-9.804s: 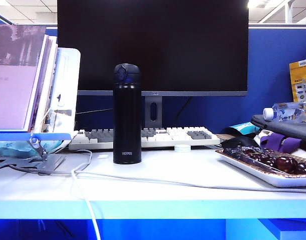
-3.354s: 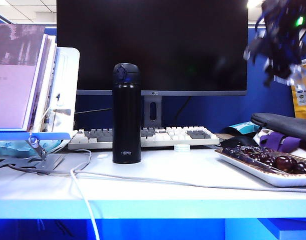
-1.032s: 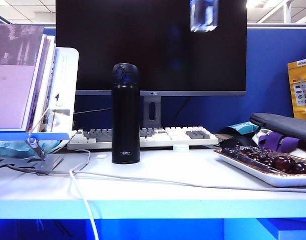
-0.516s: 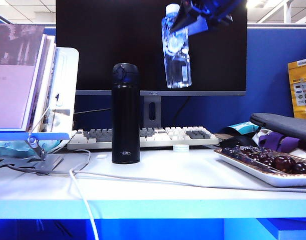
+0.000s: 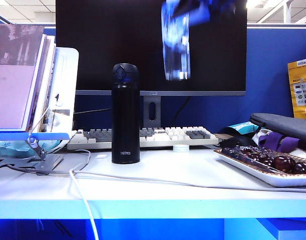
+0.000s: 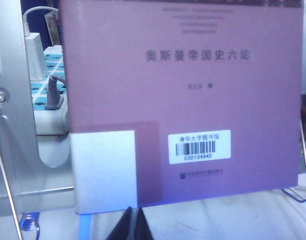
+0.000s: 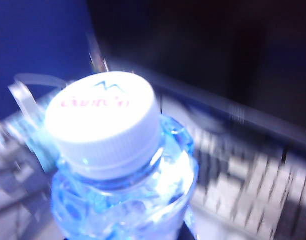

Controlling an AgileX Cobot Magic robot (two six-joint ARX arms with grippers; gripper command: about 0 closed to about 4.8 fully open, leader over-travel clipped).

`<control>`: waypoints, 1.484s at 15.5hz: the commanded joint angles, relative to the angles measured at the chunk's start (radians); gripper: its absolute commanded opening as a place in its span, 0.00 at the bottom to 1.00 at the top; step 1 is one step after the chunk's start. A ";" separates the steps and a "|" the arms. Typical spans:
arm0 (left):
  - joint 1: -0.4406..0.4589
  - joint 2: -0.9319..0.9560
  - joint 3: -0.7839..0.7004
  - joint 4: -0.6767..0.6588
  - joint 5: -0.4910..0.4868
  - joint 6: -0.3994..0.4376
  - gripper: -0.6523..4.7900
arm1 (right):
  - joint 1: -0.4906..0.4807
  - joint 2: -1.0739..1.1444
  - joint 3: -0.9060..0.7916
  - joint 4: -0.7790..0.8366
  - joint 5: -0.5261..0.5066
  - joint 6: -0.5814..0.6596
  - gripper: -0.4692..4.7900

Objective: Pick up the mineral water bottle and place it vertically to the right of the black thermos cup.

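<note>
1. Bottle [image 5: 176,45] hangs in the air, blurred, upright or nearly so, above the keyboard [image 5: 142,137] and right of the thermos [image 5: 125,114]; its cap [image 7: 102,120] fills the right wrist view.
2. Right end effector [image 5: 203,10], at the top of the exterior view, appears clamped on the bottle; fingers not clearly seen.
3. Left end effector [image 6: 128,227] sits closed, empty, facing a book [image 6: 183,100].
4. Pickup done; lowering onto the tabletop [image 5: 183,175] and release are left.

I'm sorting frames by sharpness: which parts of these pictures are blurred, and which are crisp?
Exterior view: the mineral water bottle and right gripper are motion-smeared; the black thermos cup is crisp. Right wrist view: white cap fairly sharp, keyboard behind streaked. Left wrist view: book cover slightly soft.
</note>
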 commanded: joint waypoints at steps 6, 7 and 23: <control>0.000 -0.003 0.000 -0.010 0.005 0.004 0.11 | 0.000 -0.203 0.012 -0.015 0.019 0.003 0.35; 0.000 -0.003 0.000 -0.010 0.005 0.004 0.11 | 0.000 -0.221 0.012 -0.016 0.019 0.003 0.34; 0.000 -0.003 0.000 -0.010 0.005 0.004 0.11 | 0.040 -0.057 -0.527 0.692 0.100 0.098 0.35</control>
